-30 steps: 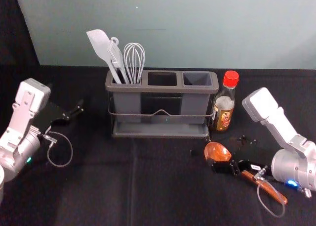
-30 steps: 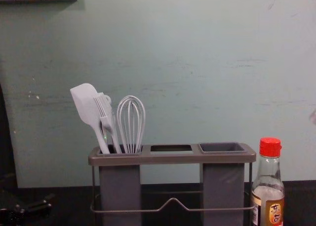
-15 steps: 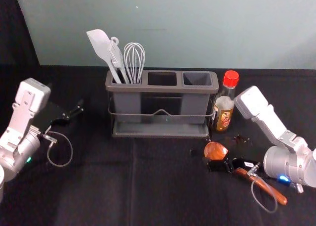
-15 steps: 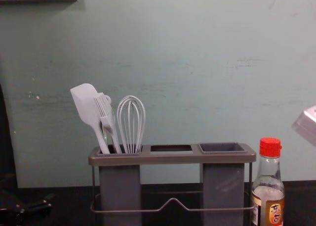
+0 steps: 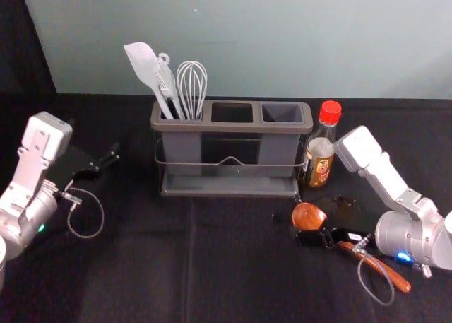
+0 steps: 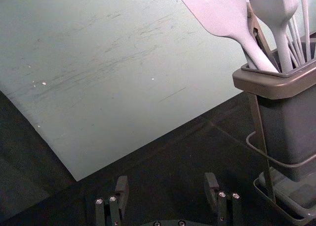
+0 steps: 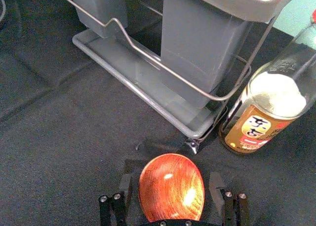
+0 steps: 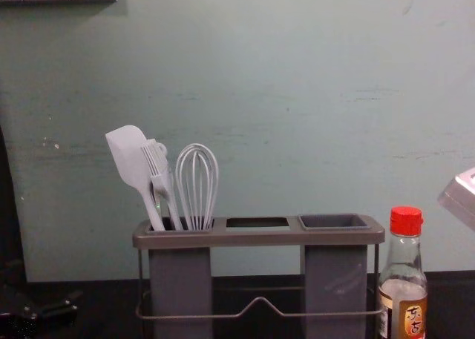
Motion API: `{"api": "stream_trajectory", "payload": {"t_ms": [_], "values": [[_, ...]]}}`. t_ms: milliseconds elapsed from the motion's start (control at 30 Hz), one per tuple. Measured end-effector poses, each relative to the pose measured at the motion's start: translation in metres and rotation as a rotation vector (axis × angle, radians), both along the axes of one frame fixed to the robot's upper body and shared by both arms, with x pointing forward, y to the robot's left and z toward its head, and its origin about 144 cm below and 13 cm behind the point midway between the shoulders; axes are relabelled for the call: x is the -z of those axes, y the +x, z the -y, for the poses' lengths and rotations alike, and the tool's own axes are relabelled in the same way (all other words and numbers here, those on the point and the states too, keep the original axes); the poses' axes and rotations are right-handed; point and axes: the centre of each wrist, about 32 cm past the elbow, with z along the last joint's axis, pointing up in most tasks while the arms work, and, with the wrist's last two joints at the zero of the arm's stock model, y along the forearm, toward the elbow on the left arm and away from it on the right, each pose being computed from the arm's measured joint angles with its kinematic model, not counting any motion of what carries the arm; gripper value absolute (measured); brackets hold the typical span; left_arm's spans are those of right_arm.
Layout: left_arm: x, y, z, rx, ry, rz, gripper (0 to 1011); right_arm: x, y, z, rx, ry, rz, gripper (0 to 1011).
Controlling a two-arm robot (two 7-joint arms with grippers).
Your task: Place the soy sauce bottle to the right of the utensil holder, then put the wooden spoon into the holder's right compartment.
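The soy sauce bottle (image 5: 321, 146) stands upright close to the right of the utensil holder (image 5: 229, 185), its red cap uppermost; the chest view also has the bottle (image 8: 404, 280). The wooden spoon (image 5: 308, 216) lies on the table in front of them, its handle slanting toward the right front. My right gripper (image 5: 322, 224) is low over the spoon. In the right wrist view, the right gripper (image 7: 171, 187) is open, with the spoon's bowl (image 7: 173, 186) between its fingers. My left gripper (image 5: 101, 159) idles at the left; in its wrist view the left gripper (image 6: 166, 187) is open.
A white spatula (image 5: 145, 67), a brush (image 5: 167, 83) and a whisk (image 5: 192, 86) stand in the holder's left compartment. The right compartment (image 5: 282, 112) has nothing in it. Behind the table rises a pale wall (image 5: 247, 40).
My right arm has shifted left along the spoon, toward its bowl, and its white upper part has come into the chest view at the right. The left arm, bottle and holder have stayed put.
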Motion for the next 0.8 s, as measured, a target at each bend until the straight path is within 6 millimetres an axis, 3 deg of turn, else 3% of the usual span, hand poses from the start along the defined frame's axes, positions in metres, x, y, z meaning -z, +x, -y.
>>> {"api": "stream_trajectory", "payload": {"t_ms": [800], "values": [[0.0000,0.0000,0.0000,0.000,0.000,0.000,1005,0.0078,0.0030,0.0068,-0.024,0.018,-0.002,1000]]}}
